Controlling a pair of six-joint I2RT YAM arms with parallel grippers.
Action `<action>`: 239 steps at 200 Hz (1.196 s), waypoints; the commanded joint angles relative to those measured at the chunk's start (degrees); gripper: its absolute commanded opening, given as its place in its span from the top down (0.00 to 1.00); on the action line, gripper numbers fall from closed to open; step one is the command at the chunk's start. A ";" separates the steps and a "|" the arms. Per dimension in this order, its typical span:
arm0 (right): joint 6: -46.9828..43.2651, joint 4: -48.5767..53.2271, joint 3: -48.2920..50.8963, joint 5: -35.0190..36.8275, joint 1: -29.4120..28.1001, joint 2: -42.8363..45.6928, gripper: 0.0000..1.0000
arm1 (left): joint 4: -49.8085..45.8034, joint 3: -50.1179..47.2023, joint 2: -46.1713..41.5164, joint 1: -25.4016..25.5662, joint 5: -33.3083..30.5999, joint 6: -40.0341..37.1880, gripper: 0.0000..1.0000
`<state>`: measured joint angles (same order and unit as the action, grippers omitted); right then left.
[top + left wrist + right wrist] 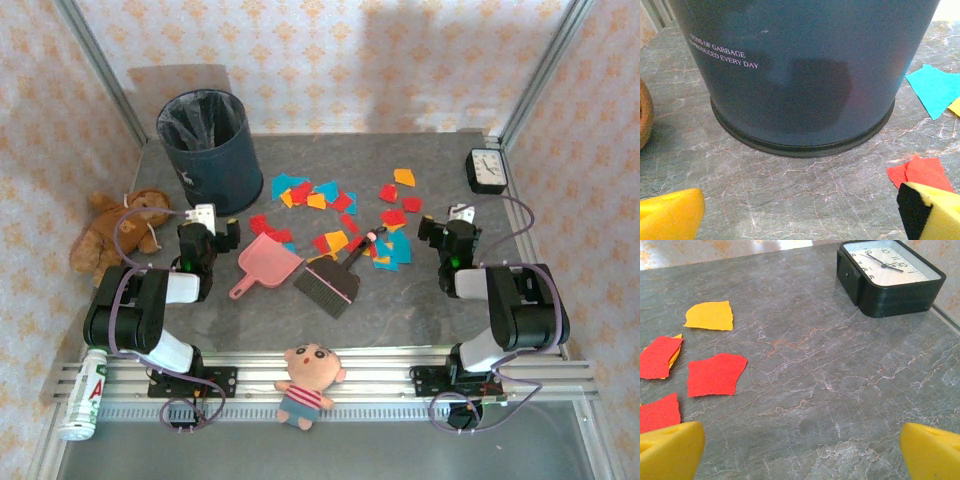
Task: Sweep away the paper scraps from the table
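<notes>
Scraps [341, 202] mid-frame on surface [420, 300], between left claw [212, 216] and right claw [449, 222], both wide, empty; dustpan [266, 262] nearer left, brush [328, 286] handle toward right.

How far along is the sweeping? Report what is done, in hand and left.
Done: nothing visible; the paper scraps lie scattered across the table. In hand: nothing; the left gripper and right gripper are both open and empty, and the pink dustpan and brush lie on the table. Left: pick up the tools, gather the scraps, likely tip them into the bin.
</notes>
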<state>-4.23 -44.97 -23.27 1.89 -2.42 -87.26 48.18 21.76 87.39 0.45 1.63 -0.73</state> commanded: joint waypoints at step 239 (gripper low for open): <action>20.07 61.83 -15.36 -17.42 0.35 28.74 0.01 | -73.31 19.69 -29.01 18.17 1.70 23.93 0.01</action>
<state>14.63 11.29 -37.63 -8.99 -2.42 -60.58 -18.00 39.20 56.93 14.79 -1.39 21.63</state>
